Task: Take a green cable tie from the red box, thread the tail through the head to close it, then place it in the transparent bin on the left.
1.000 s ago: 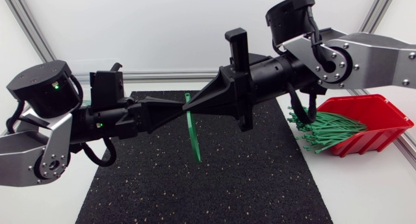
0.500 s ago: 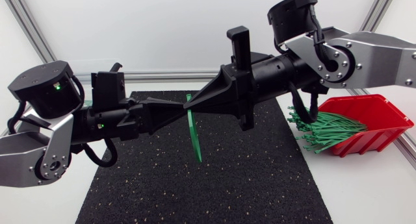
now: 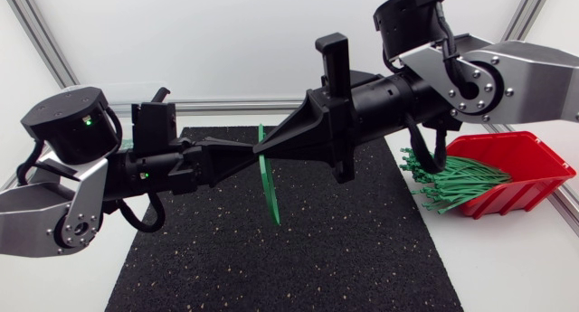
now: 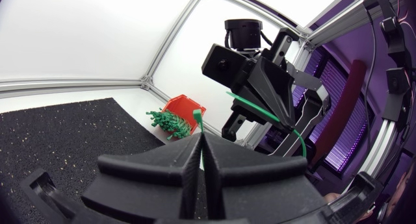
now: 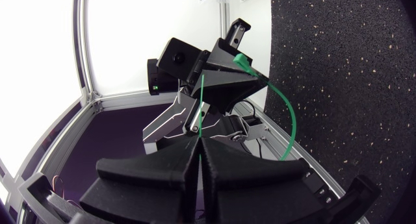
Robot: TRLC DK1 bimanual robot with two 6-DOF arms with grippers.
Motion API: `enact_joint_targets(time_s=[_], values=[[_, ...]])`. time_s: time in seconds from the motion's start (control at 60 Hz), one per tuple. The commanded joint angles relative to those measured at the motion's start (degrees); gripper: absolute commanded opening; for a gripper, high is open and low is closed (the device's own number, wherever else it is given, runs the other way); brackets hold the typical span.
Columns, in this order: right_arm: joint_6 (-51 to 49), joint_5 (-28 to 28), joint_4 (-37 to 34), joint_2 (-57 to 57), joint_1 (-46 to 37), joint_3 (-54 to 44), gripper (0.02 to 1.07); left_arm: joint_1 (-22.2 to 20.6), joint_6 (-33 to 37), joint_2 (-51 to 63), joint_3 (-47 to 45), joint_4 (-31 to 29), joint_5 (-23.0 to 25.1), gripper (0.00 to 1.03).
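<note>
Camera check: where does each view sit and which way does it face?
Head: fixed above the table, looking down on the black mat; shows both arms, left tool and right tool meeting at the green cable tie, red box at my right.
Left wrist: on the left arm's last link, facing the right tool; own tool at the lower edge.
Right wrist: on the right arm's last link, facing the left tool; own tool at the lower edge.
Shared: both wrist views show the tie held by both tools.

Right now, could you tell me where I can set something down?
Bare: the near mat, and the table in front of the red box. Crowded: mid-mat, where the left gripper and right gripper hold the cable tie.
</note>
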Motion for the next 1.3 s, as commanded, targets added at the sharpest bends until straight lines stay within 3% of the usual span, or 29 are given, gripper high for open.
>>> enact_joint_targets(time_s=[0.0, 1.283], values=[[1.2, 0.2, -1.1, -2.3, 0.8, -0.9, 0.08, -0.5, -1.2, -2.7, 1.4, 0.8, -0.6, 0.04], [0.6, 0.4, -1.5, -1.8, 0.2, -2.2, 0.08, -2.3, -3.1, -7.6, -0.1, 0.6, -1.8, 0.04]])
